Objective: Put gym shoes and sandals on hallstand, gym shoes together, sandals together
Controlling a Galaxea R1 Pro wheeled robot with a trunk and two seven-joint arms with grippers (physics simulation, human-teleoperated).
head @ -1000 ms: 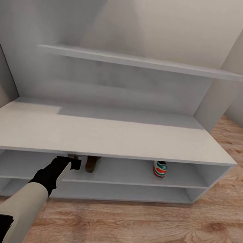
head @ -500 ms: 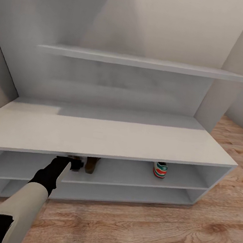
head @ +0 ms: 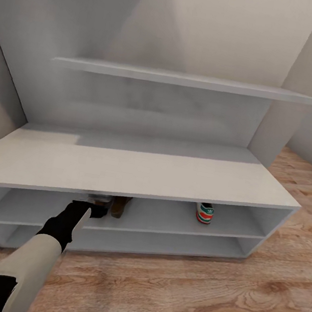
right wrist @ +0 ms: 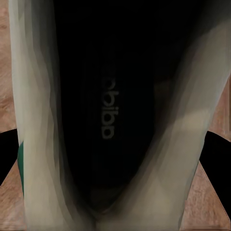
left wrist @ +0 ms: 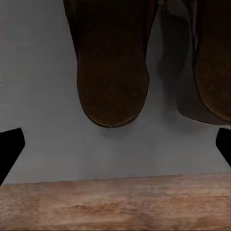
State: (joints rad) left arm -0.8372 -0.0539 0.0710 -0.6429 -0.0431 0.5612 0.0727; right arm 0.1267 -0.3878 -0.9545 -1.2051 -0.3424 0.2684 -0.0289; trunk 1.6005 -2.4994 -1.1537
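Nearest the head camera, at about 7 o'clock, the left arm's cream forearm and black wrist reach up and forward from the light-brown wood-plank corridor floor to the upper slot of the light-grey bench-like hallstand. The left gripper sits at the slot's front edge, and in the left wrist view its black fingertips stand wide apart with nothing between them. Just beyond, two dark-brown leather slip-on sandals lie side by side on the grey shelf: the first sandal straight ahead of the gripper, the second sandal close beside it, apparently just apart, though the gap is narrow and shadowed. In the head view they show as a dark pair under the surface's front lip. Further along the same slot, at about 3 o'clock from the sandals and well apart from them, stands one cream-white gym shoe with green stripes and a red-orange heel tab. The right wrist view looks into the dark opening of the second cream-white gym shoe, framed by the right gripper; contact is not visible, so its state cannot be told. Judgement: the sandal placement looks complete. The next move calls for withdrawing the left gripper clear of the sandals, then setting the second gym shoe beside the first.
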